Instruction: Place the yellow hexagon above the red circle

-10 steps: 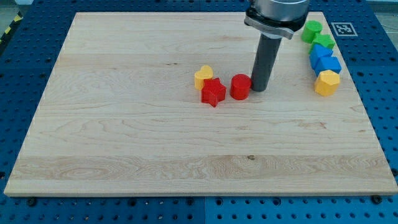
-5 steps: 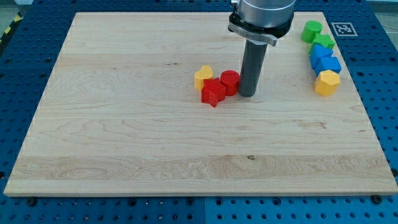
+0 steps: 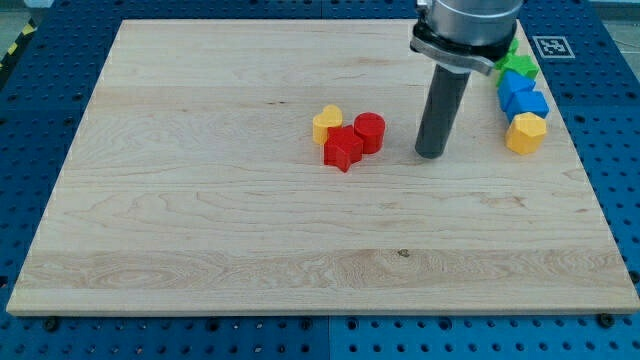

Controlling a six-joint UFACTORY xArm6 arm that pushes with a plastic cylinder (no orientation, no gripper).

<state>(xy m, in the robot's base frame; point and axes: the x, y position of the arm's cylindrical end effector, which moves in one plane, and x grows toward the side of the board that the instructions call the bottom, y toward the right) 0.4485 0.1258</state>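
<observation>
Yellow hexagon (image 3: pixel 526 132) sits near the table's (image 3: pixel 200 200) right edge, at the bottom of a column under blue blocks (image 3: pixel 522 96), well to the right of our tip (image 3: pixel 430 155). Our rod grasps nothing; the tip stands apart, right of the red circle (image 3: pixel 369 132), which touches the red star (image 3: pixel 343 149).
</observation>
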